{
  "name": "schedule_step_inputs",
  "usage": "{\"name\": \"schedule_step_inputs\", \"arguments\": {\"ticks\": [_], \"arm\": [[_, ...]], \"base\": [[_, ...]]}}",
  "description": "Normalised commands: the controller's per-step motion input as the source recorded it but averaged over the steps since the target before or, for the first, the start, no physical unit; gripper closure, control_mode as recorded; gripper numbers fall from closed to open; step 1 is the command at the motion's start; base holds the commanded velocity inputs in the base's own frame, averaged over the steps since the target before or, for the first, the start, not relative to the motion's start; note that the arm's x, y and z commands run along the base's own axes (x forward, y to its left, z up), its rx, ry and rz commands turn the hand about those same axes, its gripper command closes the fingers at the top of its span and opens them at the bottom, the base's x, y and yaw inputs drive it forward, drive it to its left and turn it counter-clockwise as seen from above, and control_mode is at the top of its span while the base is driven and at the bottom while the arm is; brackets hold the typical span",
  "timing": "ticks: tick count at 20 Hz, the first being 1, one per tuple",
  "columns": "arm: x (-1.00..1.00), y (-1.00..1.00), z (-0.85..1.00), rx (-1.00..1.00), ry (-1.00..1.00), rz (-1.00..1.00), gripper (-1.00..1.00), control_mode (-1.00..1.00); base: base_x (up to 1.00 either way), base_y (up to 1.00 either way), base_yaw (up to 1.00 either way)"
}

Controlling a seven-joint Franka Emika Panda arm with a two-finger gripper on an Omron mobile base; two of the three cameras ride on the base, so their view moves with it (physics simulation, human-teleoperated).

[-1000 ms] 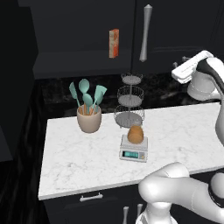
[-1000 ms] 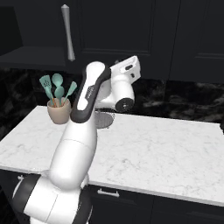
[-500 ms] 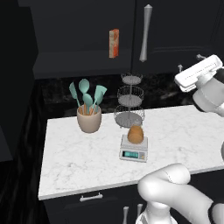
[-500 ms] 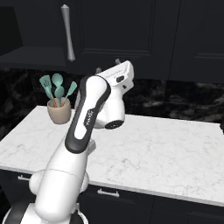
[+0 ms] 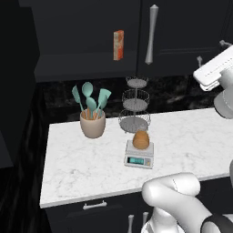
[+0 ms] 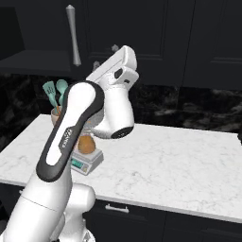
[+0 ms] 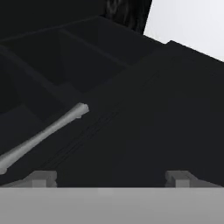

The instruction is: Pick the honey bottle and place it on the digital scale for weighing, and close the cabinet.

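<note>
I see the honey bottle [image 5: 141, 139] sitting upright on the digital scale [image 5: 139, 154], which rests on the white marble counter [image 5: 82, 168] in front of the wire tiered stand [image 5: 135, 107] and to the right of the utensil crock [image 5: 93, 124]. So I judge the weighing half done and the cabinet [image 5: 182, 32] the remaining job. Its left side stands open, showing a shelf with an orange-white carton [image 5: 118, 45].

My gripper [image 5: 210, 51] is raised high at the right of the left base view, close in front of the dark panelled doors. Its two dark fingertips [image 7: 41, 178] sit well apart at the bottom of the hand view, nothing between them, so I read the claw as wide and empty.

The relation that matters: the long silver bar handle [image 5: 151, 34] hangs vertically and lies to the left of the claw in the left base view. In the hand view the bar [image 7: 41, 135] runs diagonally off to one side, beside the fingers and not between them. I cannot tell from these views which door edge is swung out.
</note>
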Motion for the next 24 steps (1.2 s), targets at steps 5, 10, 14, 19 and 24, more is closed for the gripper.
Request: {"name": "schedule_step_inputs", "arguments": {"ticks": [5, 10, 14, 19, 24], "arm": [[-0.93, 0.03, 0.34, -0.26, -0.08, 0.00, -1.00, -1.00], [-0.91, 0.43, 0.04, -0.13, -0.04, 0.01, -1.00, -1.00], [-0.76, 0.66, 0.00, -0.09, -0.12, 0.03, -1.00, -1.00], [-0.47, 0.68, -0.17, 0.00, -0.07, 0.04, -1.00, -1.00], [-0.12, 0.68, -0.18, 0.04, -0.04, 0.04, -1.00, -1.00]], "base": [[0.00, 0.00, 0.00], [0.00, 0.00, 0.00], [0.00, 0.00, 0.00], [0.00, 0.00, 0.00], [0.00, 0.00, 0.00]]}}
